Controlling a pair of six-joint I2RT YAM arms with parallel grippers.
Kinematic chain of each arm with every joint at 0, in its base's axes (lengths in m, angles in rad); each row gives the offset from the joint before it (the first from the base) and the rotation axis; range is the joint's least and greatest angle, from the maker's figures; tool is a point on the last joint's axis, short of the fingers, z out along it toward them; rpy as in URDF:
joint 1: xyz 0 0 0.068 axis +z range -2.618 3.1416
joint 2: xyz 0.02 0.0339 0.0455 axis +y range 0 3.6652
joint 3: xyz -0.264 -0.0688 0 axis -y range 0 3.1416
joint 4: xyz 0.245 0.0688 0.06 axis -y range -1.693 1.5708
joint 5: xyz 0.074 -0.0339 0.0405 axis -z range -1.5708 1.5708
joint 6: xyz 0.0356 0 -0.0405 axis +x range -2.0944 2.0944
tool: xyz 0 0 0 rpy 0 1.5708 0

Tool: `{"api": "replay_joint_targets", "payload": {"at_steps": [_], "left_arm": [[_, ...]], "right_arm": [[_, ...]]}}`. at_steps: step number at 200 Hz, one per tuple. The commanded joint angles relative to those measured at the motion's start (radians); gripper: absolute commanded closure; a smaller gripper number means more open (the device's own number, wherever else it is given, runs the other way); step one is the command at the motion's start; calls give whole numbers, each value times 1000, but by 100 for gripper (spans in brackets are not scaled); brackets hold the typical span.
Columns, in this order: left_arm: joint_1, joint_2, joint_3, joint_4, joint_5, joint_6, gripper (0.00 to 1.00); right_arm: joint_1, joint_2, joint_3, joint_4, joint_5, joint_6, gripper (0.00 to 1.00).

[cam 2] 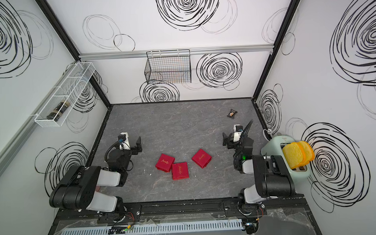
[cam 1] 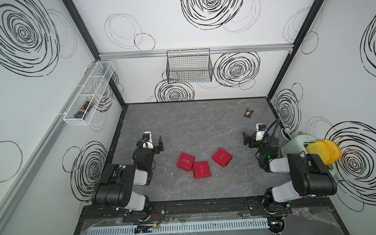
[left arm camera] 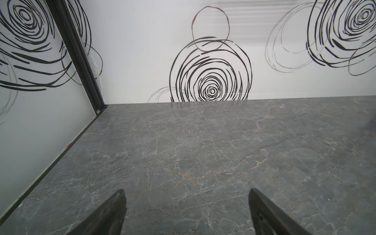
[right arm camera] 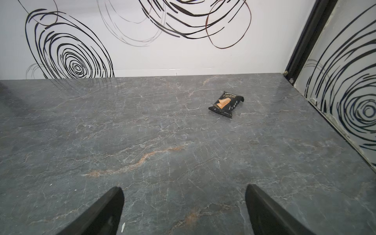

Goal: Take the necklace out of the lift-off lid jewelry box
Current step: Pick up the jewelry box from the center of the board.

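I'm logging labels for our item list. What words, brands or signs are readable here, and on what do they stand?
"Jewelry", in gold script: on the lids of the left red box, the middle red box and the right red box.
Snack packet: a white Latin line and Chinese characters, too blurred to read.
Dark bottle: label too small to read.
Toaster: tiny mark, unreadable.

Grey marble counter point(cam 1: 205, 126) holding three closed red jewelry boxes: the left box point(cam 1: 185, 161) and middle box point(cam 1: 202, 170) seem to touch, the right box point(cam 1: 222, 157) just beside. The left end effector point(cam 1: 155, 142) and right end effector point(cam 1: 251, 138) flank them, well apart. A snack packet point(cam 1: 248, 113) lies near the far right corner.
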Motion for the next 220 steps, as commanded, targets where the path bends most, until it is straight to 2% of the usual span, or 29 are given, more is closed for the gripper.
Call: {"api": "replay_joint_targets", "payload": {"at_steps": [1,167,189,220], "left_arm": [[10,-1,20,74,7,-12,4],[5,-3,20,72,-5,-7,4],[0,-21,25,49,-28,-8,4],[-43,-134,38,-72,-88,24,4]], "right_arm": [[-3,-1,-2,46,-8,-12,3],[2,-3,-1,47,13,-11,3],[16,-38,60,-92,46,-13,3],[64,-141,144,-333,102,2,3]]}}
